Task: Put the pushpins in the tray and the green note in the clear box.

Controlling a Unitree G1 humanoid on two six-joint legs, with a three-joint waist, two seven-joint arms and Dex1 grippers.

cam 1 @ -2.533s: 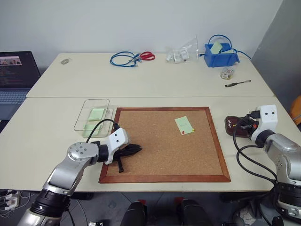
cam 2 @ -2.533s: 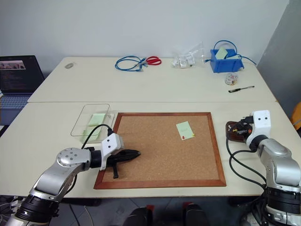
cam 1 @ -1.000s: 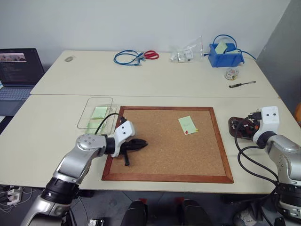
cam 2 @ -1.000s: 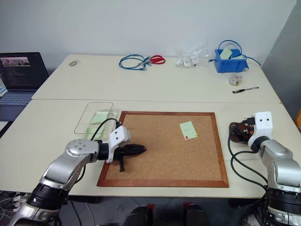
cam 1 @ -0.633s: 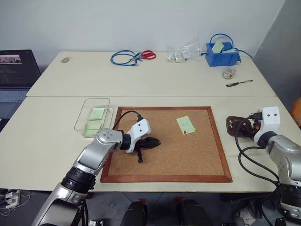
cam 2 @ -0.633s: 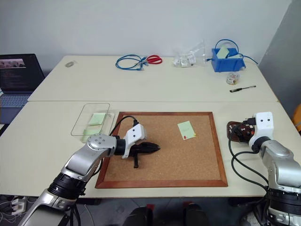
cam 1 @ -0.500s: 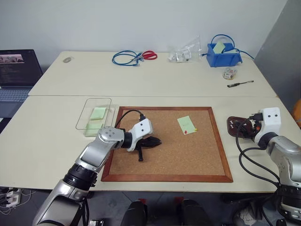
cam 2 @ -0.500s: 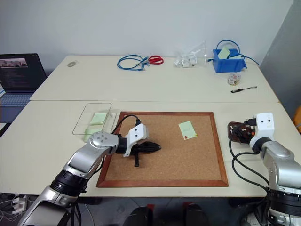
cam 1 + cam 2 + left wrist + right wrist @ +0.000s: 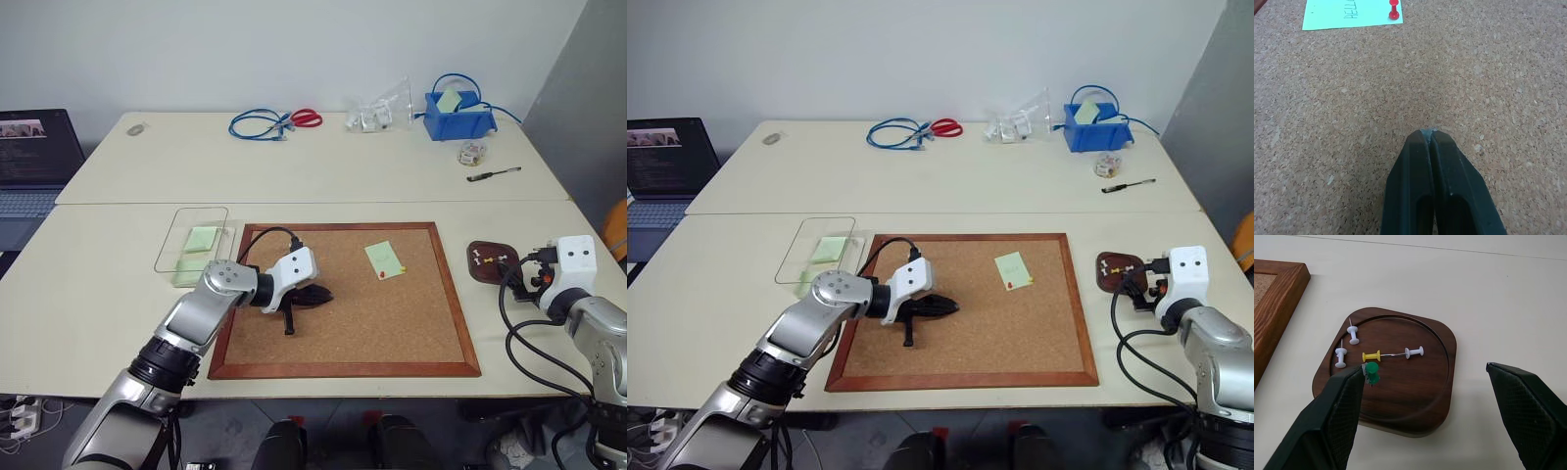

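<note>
cork board (image 9: 372,313) under the shut, empty left hand (image 9: 323,295); right hand (image 9: 1425,396) spread wide over the tray (image 9: 1400,406).

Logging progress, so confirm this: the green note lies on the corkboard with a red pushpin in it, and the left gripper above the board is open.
The left gripper is shut, not open: the left wrist view shows its fingers pressed together over the corkboard. The rest holds: the green note lies there with the red pushpin in it.
</note>
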